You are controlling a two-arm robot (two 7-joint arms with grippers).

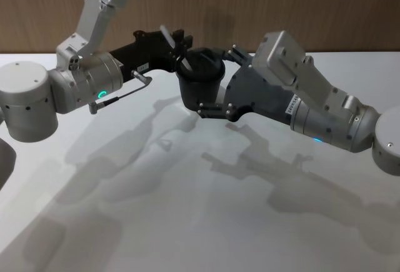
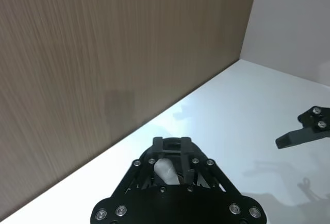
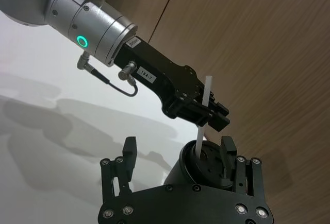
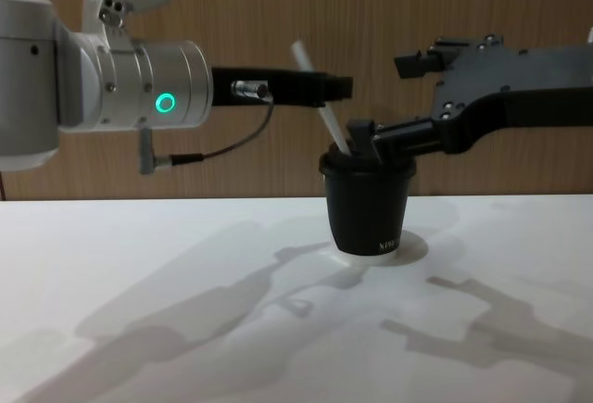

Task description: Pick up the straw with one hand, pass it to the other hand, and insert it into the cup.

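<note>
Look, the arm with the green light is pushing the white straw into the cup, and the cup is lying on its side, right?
Not quite: the cup stands upright on the table, as the chest view shows. The left gripper does hold the straw with its lower end at the lid.

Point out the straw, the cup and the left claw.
straw (image 3: 207,91): right wrist view, upper shaft above the claw.
cup (image 4: 368,208): chest view, side wall below the lid.
left claw (image 3: 210,115): right wrist view, between its fingertips, shut on the straw.

White table (image 1: 187,222) against wood-grain wall (image 1: 250,3).
</note>
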